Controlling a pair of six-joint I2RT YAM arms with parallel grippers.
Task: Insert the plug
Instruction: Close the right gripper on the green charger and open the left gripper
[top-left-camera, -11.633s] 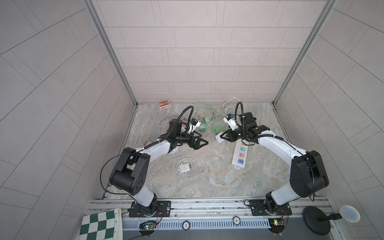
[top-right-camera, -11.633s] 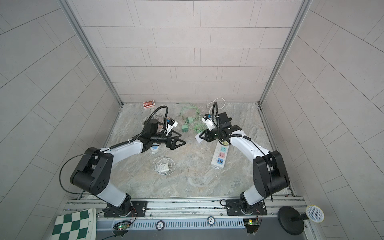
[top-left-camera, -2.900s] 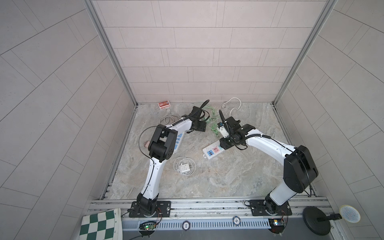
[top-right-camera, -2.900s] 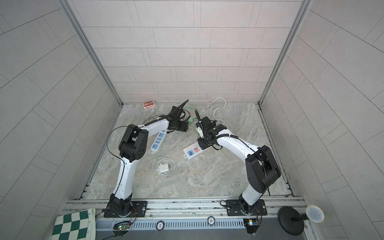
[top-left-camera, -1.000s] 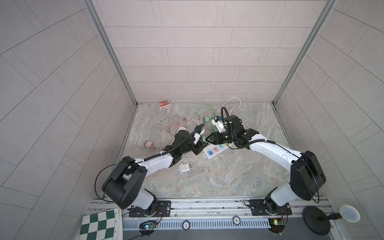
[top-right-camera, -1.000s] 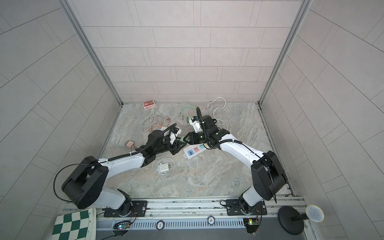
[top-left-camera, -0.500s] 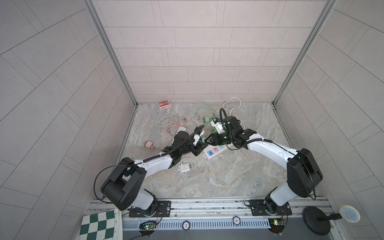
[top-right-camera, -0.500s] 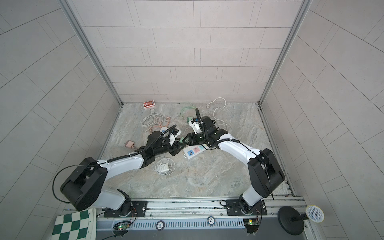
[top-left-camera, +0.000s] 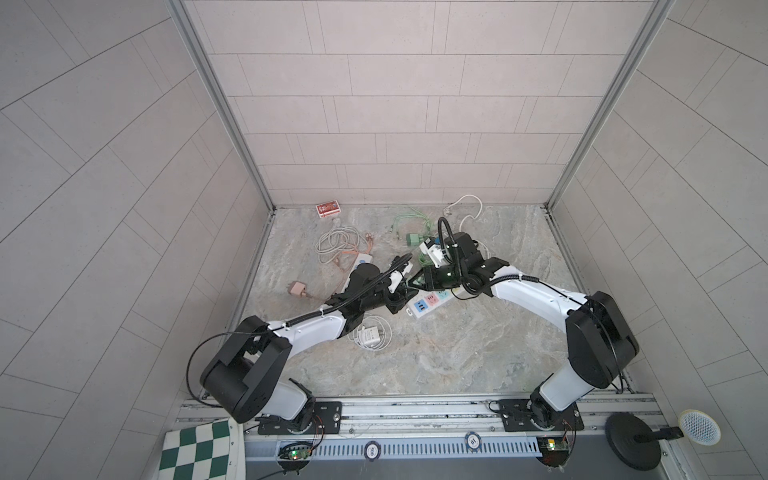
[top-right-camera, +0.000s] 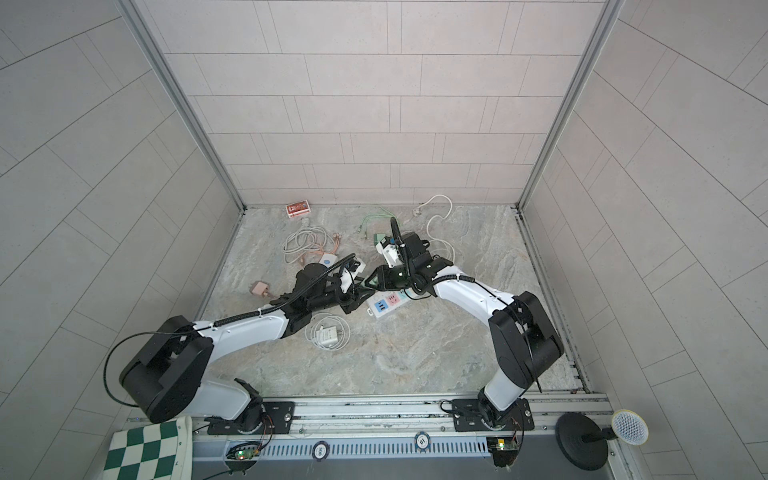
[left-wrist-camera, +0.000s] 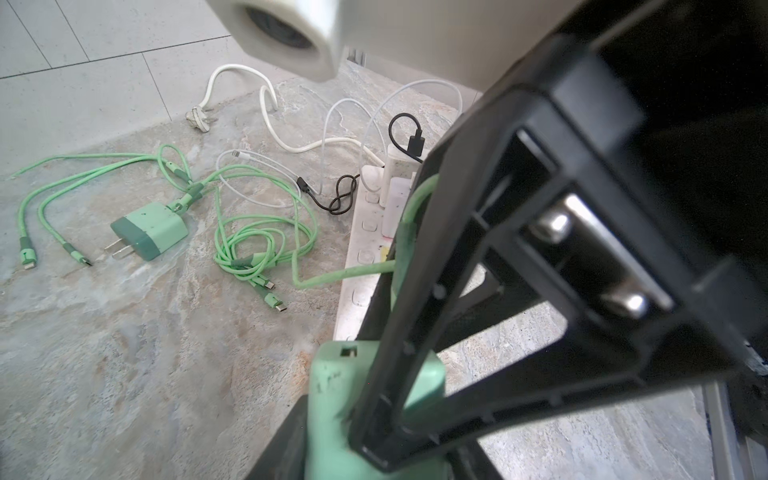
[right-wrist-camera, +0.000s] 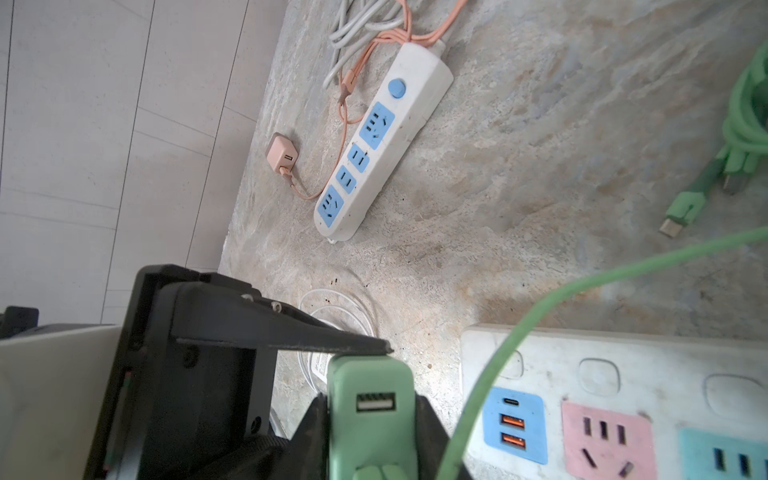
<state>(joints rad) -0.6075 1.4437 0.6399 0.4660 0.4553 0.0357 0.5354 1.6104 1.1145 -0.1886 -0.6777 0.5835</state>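
The green plug (top-left-camera: 411, 282) (top-right-camera: 368, 283) hangs just above the floor in the middle, held from both sides. My left gripper (top-left-camera: 402, 287) (left-wrist-camera: 345, 415) is shut on its lower body. My right gripper (top-left-camera: 416, 281) (right-wrist-camera: 370, 436) is shut on the plug (right-wrist-camera: 370, 382) from the opposite side, its empty USB port facing the right wrist camera. In the left wrist view the plug (left-wrist-camera: 332, 395) is partly hidden by a right finger. The white power strip (top-left-camera: 430, 301) (top-right-camera: 388, 302) (right-wrist-camera: 623, 374) with blue, pink and teal sockets lies right beside the grippers. The plug's prongs are hidden.
A loose green cable (right-wrist-camera: 540, 316) crosses over the strip. A second green charger (left-wrist-camera: 149, 230) with tangled green and white cables lies behind. A blue-socket strip (right-wrist-camera: 382, 141), a pink charger (top-left-camera: 297, 288), a white charger in a cable coil (top-left-camera: 370, 334) and a red box (top-left-camera: 328, 208) lie to the left.
My right gripper's jaws have closed onto the green plug that my left gripper holds. Both arms have hardly shifted over the last second.
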